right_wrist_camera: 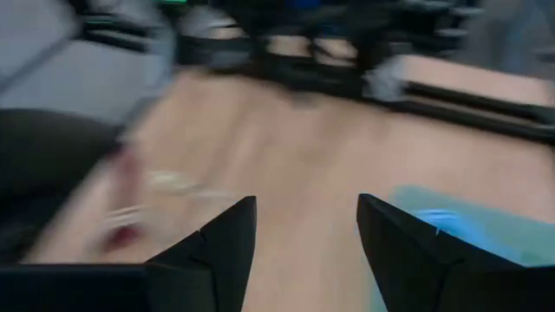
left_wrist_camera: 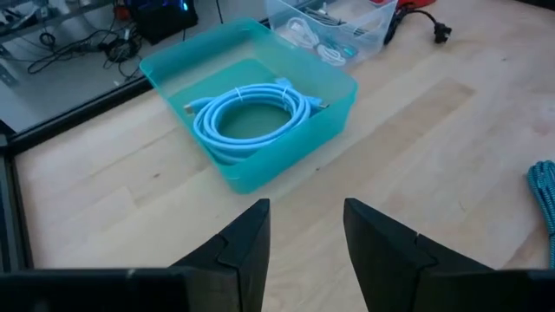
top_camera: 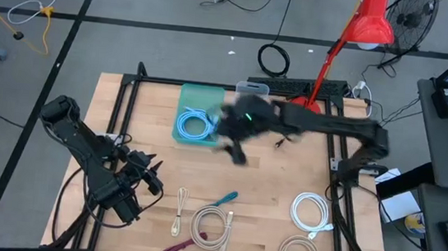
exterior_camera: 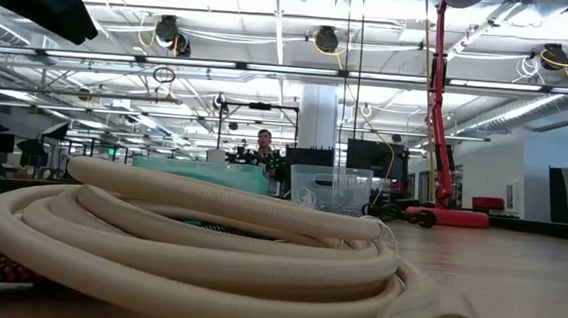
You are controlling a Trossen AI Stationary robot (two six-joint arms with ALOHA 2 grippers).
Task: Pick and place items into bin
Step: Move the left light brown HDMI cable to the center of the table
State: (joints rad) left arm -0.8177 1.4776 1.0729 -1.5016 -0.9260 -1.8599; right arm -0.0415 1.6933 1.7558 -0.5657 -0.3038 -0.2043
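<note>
The right gripper (top_camera: 236, 150) is smearing into a dark blur beside the teal bin (top_camera: 185, 97), hiding that bin's right rim. Down at table level, a beige cable coil (exterior_camera: 208, 244) is filling the foreground. A teal cord (left_wrist_camera: 545, 191) is running off the left wrist view's edge.

Overhead and left wrist share teal bin (top_camera: 198, 116).

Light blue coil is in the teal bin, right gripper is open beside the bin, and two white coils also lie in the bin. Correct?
Not quite. Only the light blue coil lies in the teal bin; the high view shows the white coil out on the table. The right gripper is open.
</note>
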